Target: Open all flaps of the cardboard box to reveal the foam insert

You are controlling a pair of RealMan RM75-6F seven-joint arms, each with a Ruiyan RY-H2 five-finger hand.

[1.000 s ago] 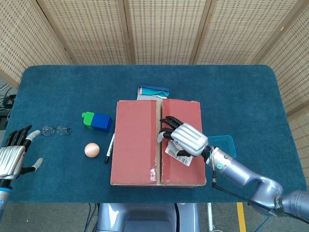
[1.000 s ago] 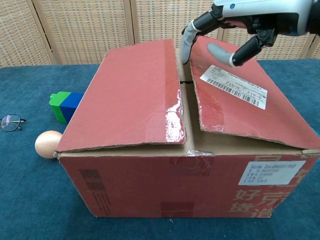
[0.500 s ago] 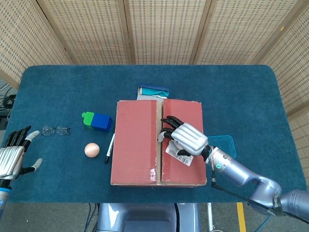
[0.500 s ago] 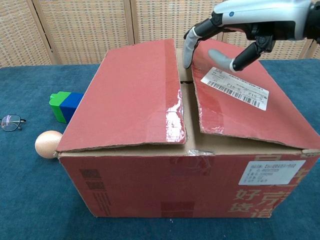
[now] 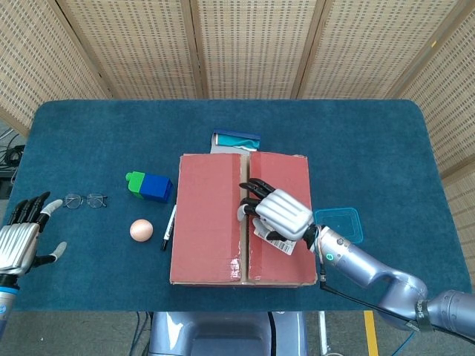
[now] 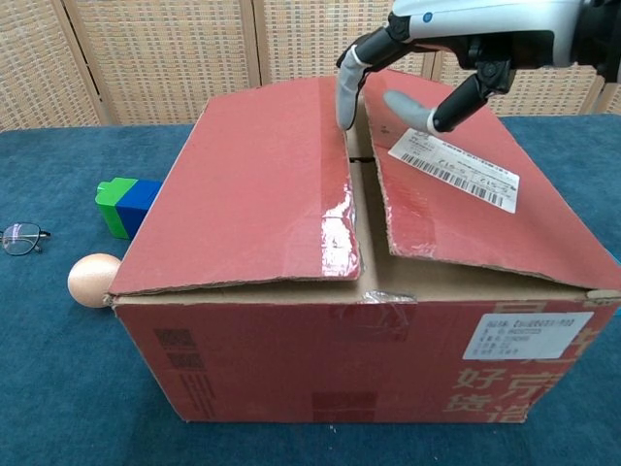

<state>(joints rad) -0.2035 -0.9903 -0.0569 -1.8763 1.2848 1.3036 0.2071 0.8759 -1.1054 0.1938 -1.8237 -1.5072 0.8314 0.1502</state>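
Fingers of the right hand hang slightly curled and spread over the middle seam of the red-brown cardboard box, gripping nothing; one pale tip points down at the gap between the two top flaps, seemingly so it can hook under an edge. The box sits on the blue cloth-covered worktop directly beneath those fingers, both long flaps down, so no foam insert shows yet. The left flap lies to one side of the fingertip and slopes up toward the seam; the right flap, bearing a white barcode label, lies under the palm and is already slightly raised along its inner edge, which would make it the easier one to catch. Whether any finger touches cardboard I cannot tell.

Past the fingertips, against the far wall of the box, rests a white and teal packet. Behind the wrist lies a flat teal plastic lid. Across the box from the fingers are a white pen with a black cap, a beige egg-shaped ball and a green and blue toy block, then thin wire-framed glasses. Well apart at the worktop's edge, the left hand waits with fingers apart and holding nothing, apparently parked clear until its own flap needs lifting.
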